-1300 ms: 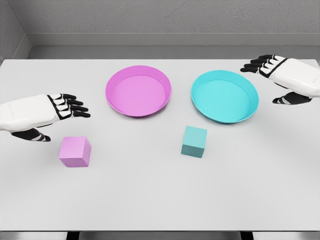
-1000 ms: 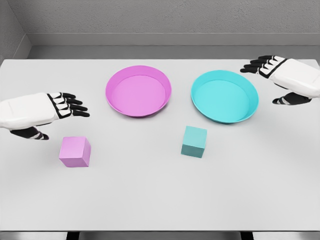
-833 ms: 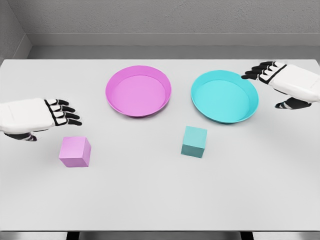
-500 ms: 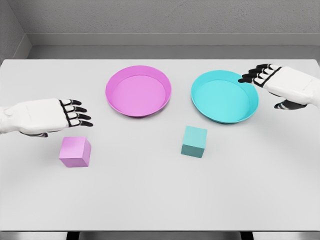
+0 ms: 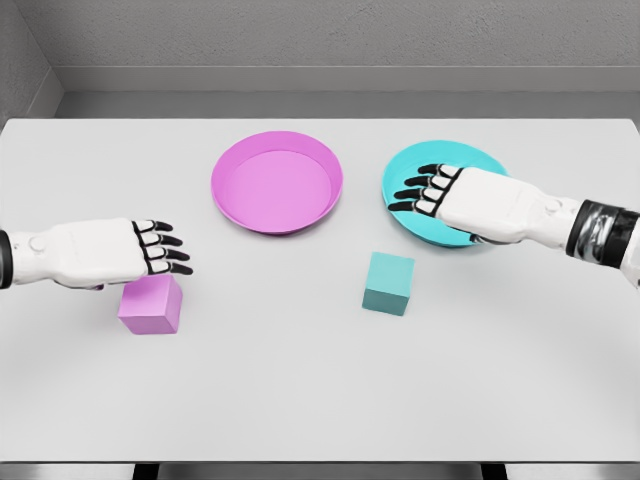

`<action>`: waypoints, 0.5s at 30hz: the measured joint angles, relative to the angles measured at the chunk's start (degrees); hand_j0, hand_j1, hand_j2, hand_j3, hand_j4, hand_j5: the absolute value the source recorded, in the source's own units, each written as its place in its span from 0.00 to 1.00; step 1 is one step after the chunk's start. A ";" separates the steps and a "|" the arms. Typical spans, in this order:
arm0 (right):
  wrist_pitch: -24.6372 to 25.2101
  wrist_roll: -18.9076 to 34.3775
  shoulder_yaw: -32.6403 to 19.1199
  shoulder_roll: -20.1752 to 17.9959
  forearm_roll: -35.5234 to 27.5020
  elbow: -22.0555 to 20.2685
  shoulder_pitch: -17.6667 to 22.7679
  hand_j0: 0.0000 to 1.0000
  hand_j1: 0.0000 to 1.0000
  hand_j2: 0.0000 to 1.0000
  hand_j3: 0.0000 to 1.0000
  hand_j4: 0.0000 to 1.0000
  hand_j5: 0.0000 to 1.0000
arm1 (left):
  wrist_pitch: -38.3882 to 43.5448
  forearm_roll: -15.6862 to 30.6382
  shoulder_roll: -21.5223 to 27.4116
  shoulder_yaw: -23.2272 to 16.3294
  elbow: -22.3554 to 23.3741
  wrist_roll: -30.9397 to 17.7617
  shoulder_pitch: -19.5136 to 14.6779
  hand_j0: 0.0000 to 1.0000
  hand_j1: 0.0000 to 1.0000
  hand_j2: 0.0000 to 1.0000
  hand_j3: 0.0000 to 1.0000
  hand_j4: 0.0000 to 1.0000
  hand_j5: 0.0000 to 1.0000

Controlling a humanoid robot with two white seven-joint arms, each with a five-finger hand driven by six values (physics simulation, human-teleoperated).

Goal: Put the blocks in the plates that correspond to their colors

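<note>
Left hand (image 5: pixel 110 252) with fingers apart just above the pink cube (image 5: pixel 150 305) near the surface's (image 5: pixel 300 390) left edge, right hand (image 5: pixel 470 203) spread over the round cyan plate (image 5: pixel 400 170), teal cube (image 5: pixel 388 283) and round pink plate (image 5: pixel 277 182) untouched

I saw a pale grey worktop (image 5: pixel 300 400), a magenta plate (image 5: pixel 277 182) and a cyan plate (image 5: pixel 400 180), a pink block (image 5: pixel 150 306) and a teal block (image 5: pixel 388 283). Both my left hand (image 5: pixel 110 250) and right hand (image 5: pixel 470 200) were white with black fingers (image 5: pixel 165 255).
</note>
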 measured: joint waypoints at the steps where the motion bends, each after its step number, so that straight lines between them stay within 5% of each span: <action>1: 0.00 0.00 0.87 0.19 0.41 -0.13 -0.62 1.00 1.00 1.00 1.00 1.00 1.00 | 0.00 -0.10 -0.01 -0.05 0.00 0.00 0.09 1.00 1.00 1.00 1.00 1.00 1.00; 15: 0.00 0.00 10.60 1.77 6.14 -0.51 -3.08 1.00 1.00 1.00 1.00 1.00 1.00 | 0.00 -0.20 -0.52 -0.86 -0.17 -0.14 0.09 1.00 1.00 1.00 1.00 1.00 1.00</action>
